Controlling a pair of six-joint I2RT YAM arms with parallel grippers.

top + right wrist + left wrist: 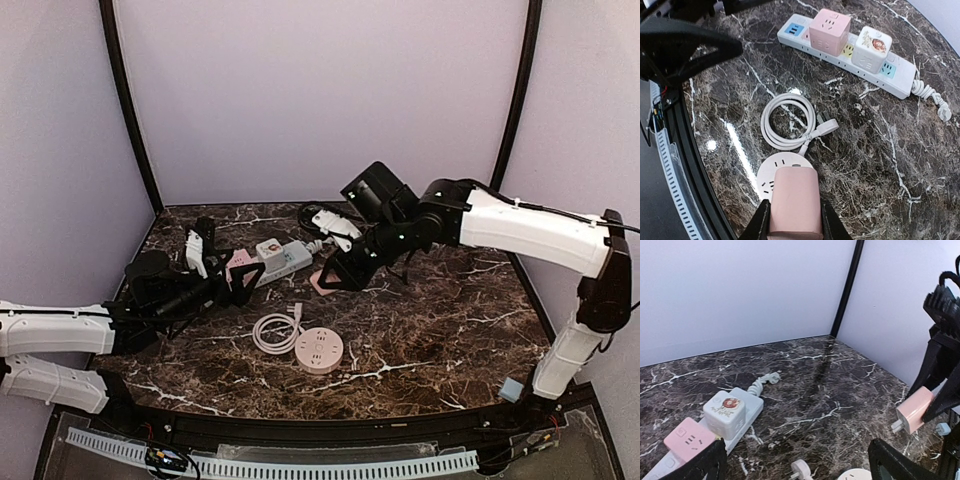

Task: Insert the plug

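Observation:
My right gripper [338,274] is shut on a pink plug adapter [324,282], held above the table right of the power strip. In the right wrist view the adapter [794,200] sits between the fingers [761,225], over the edge of the round white socket [769,176]. The left wrist view shows the adapter [914,409] with its prongs pointing left and down. The round socket [319,351] lies at the front centre. My left gripper [228,272] is open and empty by the strip's left end, its fingers [699,465] spread wide.
A white power strip [287,260] carries a pink cube [828,31] and a white cube [871,47]. A coiled white cable [277,332] with a plug [802,469] lies beside the round socket. The strip's coiled cord lies at the back.

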